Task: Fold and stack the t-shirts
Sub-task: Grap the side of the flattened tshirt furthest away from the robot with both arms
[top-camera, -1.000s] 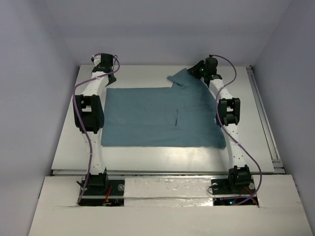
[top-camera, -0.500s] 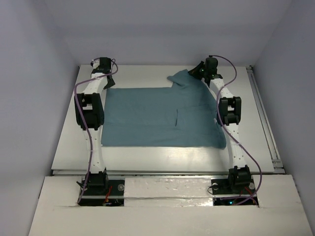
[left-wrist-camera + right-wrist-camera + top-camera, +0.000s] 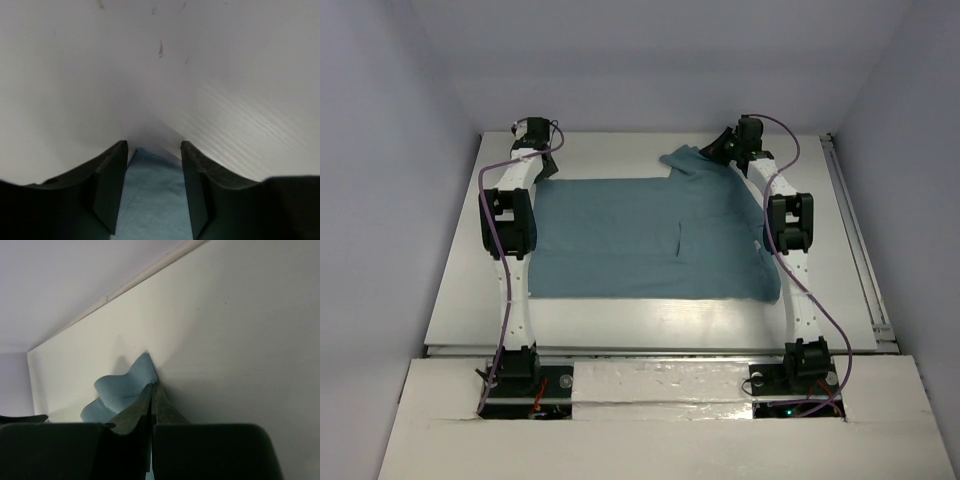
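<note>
A teal-blue t-shirt lies spread flat on the white table, with one sleeve bunched up at the far right. My left gripper is at the shirt's far left corner, open, with the cloth corner lying between its jaws. My right gripper is at the far right, shut on the sleeve's hemmed edge, which sticks up past the fingertips.
The white table has a back wall close behind both grippers and a rail along its right side. A bare strip of table lies in front of the shirt.
My left gripper has moved slightly right and down onto the shirt's far left corner. My right gripper has pulled the sleeve slightly toward the near edge.
</note>
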`<state>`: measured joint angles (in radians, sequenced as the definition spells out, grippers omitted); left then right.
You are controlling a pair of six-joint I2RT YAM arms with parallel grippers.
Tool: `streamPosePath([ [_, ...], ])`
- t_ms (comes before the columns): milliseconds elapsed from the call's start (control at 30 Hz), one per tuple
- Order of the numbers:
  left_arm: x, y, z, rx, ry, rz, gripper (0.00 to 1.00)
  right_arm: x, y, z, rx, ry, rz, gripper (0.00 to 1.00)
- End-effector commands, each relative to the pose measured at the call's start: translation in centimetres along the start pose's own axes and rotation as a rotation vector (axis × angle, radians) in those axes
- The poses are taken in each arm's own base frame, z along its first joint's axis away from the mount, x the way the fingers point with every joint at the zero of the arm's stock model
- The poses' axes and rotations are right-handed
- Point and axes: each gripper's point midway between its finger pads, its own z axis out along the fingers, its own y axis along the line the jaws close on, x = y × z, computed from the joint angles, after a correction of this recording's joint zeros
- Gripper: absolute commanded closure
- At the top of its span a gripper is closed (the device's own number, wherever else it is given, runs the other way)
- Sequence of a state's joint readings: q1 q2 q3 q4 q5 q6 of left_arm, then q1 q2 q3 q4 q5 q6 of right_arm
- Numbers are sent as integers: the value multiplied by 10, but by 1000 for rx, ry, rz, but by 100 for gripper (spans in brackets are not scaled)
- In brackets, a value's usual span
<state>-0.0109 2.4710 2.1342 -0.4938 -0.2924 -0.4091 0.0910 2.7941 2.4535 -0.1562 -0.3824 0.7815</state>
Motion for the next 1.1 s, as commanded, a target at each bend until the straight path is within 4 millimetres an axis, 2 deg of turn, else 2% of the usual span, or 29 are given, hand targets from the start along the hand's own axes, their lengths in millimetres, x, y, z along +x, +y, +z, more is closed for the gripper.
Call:
streamPosePath([
  [0,-3,-3,1,20,0,-5,61,-34,58,-28,-106,-53,-66,100],
  [100,-10,-7,-1,35,-20,-13,73,-39,66,-31,-121,-62,-69,100],
  [133,-10,-7,0,34,-18,-14,83,-39,66,-31,-122,-61,-69,100],
  [233,-12,-8,-2,35,-23,-18,94,-39,67,-32,-122,-59,-70,100],
  [267,-13,-7,-4,33,-27,-19,100,-39,67,-32,-122,-61,-72,100],
  [333,-16,-5,-7,26,-32,-19,100,-44,73,-35,-133,-74,-78,100],
  [400,-22,-4,-14,22,-47,-20,100,-57,82,-42,-157,-102,-95,100],
  [467,-35,-4,-29,34,-72,-29,100,-65,99,-52,-191,-112,-115,100],
  [567,-52,-3,-57,63,-113,-37,100,-82,112,-70,-215,-134,-134,100],
  [600,-48,0,-60,59,-105,-32,100,-81,115,-74,-217,-125,-142,100],
  [633,-60,0,-75,77,-141,-45,100,-77,111,-75,-206,-111,-152,100],
  [667,-60,2,-80,79,-145,-43,100,-80,122,-86,-213,-116,-167,100],
  [700,-63,4,-88,83,-154,-47,100,-73,114,-86,-192,-97,-173,100],
  [733,-64,5,-92,86,-160,-49,100,-78,123,-94,-199,-111,-188,100],
  [767,-65,5,-96,87,-162,-50,100,-69,112,-94,-169,-88,-177,100],
  [800,-67,6,-99,89,-166,-51,100,-74,123,-106,-173,-105,-189,100],
  [833,-68,7,-104,91,-170,-54,100,-72,123,-110,-166,-103,-192,100],
  [867,-68,8,-106,90,-169,-52,100,-75,118,-116,-149,-107,-194,100],
  [900,-68,9,-108,90,-172,-53,100,-63,103,-116,-114,-82,-175,100],
  [933,-69,11,-112,90,-174,-54,100,-67,116,-131,-125,-97,-185,100],
  [967,-68,12,-114,87,-172,-53,100,-64,115,-136,-121,-96,-185,100],
  [1000,-64,15,-114,78,-165,-48,100,-49,100,-137,-87,-66,-168,100],
  [1033,-66,17,-120,79,-174,-52,100,-52,111,-154,-93,-84,-180,100],
  [1067,-65,20,-122,75,-177,-50,100,-48,110,-160,-81,-82,-185,100],
])
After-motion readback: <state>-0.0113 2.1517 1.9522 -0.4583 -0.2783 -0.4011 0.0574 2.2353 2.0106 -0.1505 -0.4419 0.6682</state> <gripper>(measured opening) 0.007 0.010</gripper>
